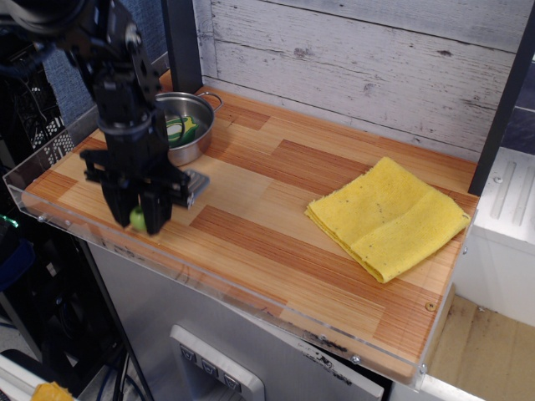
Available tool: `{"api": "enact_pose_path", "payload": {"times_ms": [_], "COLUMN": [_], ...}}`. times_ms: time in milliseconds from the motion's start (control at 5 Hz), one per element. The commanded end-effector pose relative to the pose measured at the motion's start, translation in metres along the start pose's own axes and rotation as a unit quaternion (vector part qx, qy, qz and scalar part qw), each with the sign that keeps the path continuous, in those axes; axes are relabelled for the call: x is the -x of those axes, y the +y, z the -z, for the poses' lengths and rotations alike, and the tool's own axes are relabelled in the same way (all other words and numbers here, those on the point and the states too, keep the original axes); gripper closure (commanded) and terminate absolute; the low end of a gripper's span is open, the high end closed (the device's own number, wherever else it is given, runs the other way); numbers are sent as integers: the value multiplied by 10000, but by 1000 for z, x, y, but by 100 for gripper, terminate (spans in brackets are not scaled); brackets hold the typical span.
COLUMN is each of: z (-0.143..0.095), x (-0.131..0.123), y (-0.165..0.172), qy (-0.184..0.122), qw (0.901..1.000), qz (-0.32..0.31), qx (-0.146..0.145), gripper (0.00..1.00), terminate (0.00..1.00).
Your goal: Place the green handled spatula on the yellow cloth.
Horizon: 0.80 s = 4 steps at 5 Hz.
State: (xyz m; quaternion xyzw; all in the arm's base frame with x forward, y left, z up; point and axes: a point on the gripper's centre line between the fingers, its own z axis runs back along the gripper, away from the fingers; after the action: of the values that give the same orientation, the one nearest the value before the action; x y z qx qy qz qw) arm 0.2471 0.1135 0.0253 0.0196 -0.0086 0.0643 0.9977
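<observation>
The green handled spatula lies at the front left of the wooden table; its lime-green handle end [137, 219] shows between my fingers and its grey blade [195, 183] sticks out to the right. My gripper [140, 219] is black, points down, and is shut on the spatula's handle at table level. The yellow cloth [387, 215] lies flat on the right side of the table, far from the gripper.
A small metal pot [188, 125] holding a green-and-yellow object [181, 129] stands at the back left, just behind the gripper. A clear plastic rim [209, 288] runs along the table's front edge. A white plank wall stands behind.
</observation>
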Motion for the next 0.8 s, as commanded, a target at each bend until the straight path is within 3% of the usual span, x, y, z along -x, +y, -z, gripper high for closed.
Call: {"api": "enact_pose_path", "payload": {"times_ms": [0,200,400,600], "z": [-99,-98,-95,-90], "x": [-16,-23,-21,-24], "y": [-29,-83,-133,-167], "qy": [-942,-756,-575,-524], "qw": [9927,9844,9803,9866], "qz": [706,1550,1868,1545], "qx": [262,354,299,-42], "gripper": [100,100,100,100], "terminate": [0,0,0,0]}}
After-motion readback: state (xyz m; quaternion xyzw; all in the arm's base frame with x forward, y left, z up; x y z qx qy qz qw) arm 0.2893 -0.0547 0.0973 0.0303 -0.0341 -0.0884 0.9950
